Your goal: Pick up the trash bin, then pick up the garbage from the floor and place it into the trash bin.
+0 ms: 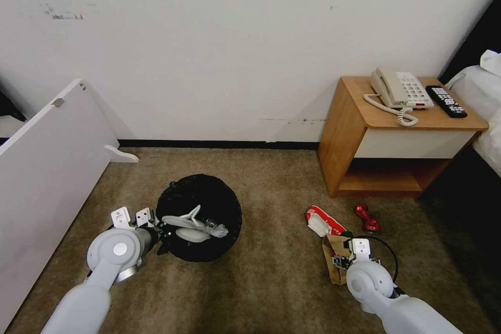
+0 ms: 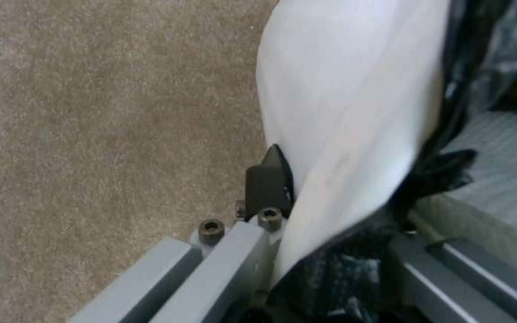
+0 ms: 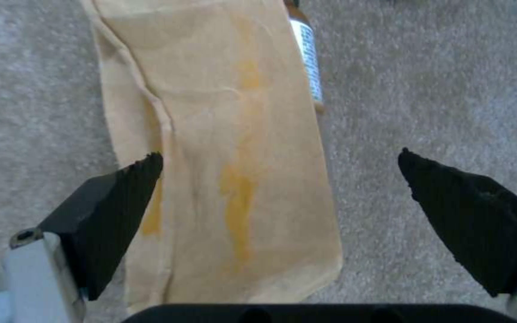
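The trash bin (image 1: pixel 209 193), round with a crinkled black bag lining, is at centre-left over the carpet, and white slippers (image 1: pixel 192 225) lie inside it. My left gripper (image 1: pixel 160 232) is shut on its near rim. In the left wrist view one black pad (image 2: pixel 267 179) presses the white bin wall (image 2: pixel 342 112) from outside. My right gripper (image 3: pixel 279 156) hangs open just above a brown paper bag (image 3: pixel 222 134) on the floor, one finger on each side. A small bottle (image 3: pixel 306 58) lies along the bag's edge. A red-white packet (image 1: pixel 323 221) and a red can (image 1: pixel 367 216) lie just beyond.
A wooden nightstand (image 1: pixel 349 135) with a phone (image 1: pixel 399 88) and remote (image 1: pixel 445 100) stands at the right by the wall, beside a bed edge (image 1: pixel 488 115). A white panel (image 1: pixel 47 167) leans along the left. Bare carpet (image 1: pixel 276 271) lies between the arms.
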`<state>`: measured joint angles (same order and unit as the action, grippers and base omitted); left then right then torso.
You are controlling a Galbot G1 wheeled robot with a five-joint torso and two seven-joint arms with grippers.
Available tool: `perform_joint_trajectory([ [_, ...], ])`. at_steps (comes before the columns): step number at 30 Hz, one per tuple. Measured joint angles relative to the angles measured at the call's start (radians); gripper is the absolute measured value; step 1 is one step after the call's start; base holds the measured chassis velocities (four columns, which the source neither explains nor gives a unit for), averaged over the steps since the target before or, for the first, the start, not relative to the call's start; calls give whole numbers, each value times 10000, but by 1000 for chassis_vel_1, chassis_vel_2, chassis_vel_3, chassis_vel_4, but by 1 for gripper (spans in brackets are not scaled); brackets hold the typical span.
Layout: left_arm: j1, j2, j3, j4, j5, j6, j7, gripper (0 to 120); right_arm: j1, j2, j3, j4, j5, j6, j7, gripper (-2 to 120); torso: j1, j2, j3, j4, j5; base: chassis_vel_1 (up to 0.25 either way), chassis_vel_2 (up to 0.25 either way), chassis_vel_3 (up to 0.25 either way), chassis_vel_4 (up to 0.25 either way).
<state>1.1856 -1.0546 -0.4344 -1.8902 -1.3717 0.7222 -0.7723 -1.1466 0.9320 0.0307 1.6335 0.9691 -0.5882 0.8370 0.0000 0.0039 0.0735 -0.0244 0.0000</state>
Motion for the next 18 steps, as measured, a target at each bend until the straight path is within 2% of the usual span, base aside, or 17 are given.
perform_joint_trajectory([
  [18, 101, 114, -74, 34, 54, -13, 166, 0, 26, 286, 131, -699, -450, 170, -139, 100, 0, 0, 0, 0, 0, 0, 0, 0, 0],
])
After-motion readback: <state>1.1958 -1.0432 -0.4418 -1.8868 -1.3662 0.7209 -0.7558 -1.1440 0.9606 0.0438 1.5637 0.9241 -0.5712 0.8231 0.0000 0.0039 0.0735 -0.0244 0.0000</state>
